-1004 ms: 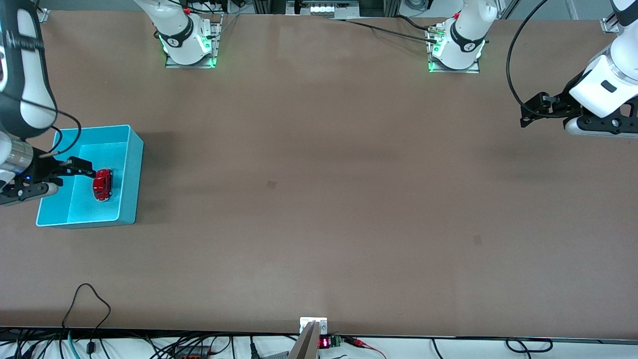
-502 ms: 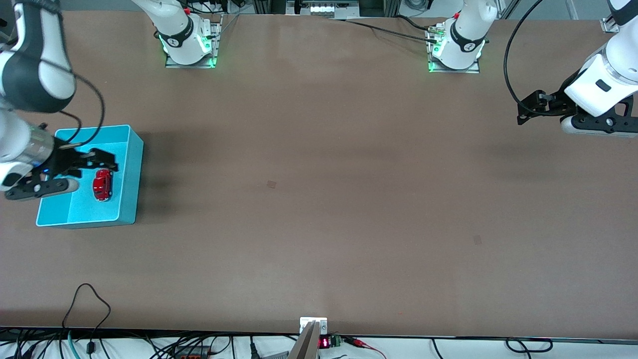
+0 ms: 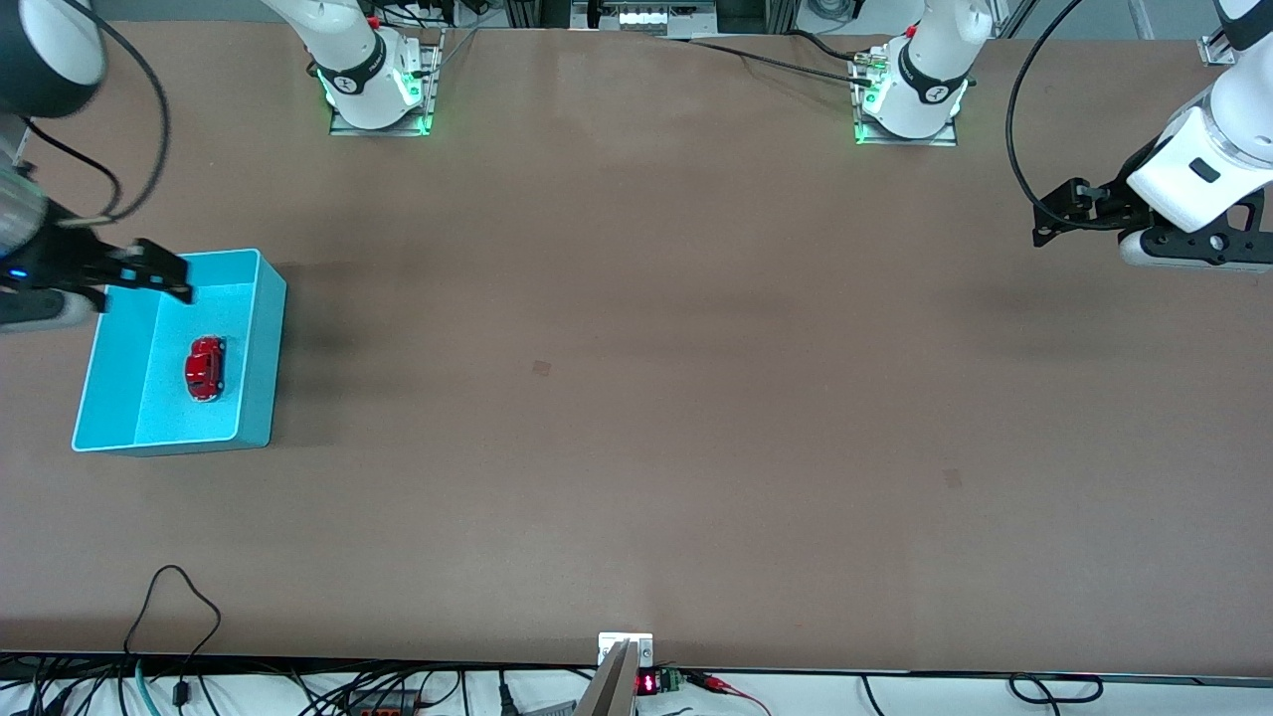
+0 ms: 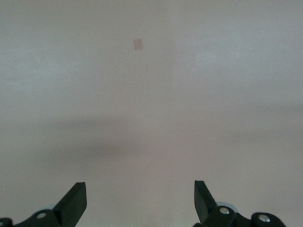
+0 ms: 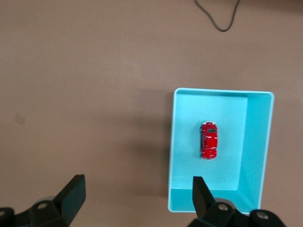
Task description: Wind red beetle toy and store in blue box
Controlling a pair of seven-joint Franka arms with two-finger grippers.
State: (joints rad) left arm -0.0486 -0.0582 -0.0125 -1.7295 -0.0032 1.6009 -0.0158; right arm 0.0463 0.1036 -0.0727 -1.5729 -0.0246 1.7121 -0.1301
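We see the red beetle toy (image 3: 205, 368) resting in the blue box (image 3: 261, 338). Small, light, glossy: we would grip its sides. Right gripper (image 3: 164, 278) over the box's rim, fingers apart; left gripper (image 4: 140, 201) waits, fingers apart, over bare bench (image 3: 636, 398).

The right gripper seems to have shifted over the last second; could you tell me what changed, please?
The right gripper rose out of the box and drew back toward the robots' bases, open and empty, now over the box's rim. It had already let go of the toy, which stayed put in the box. The left gripper still waits, open.
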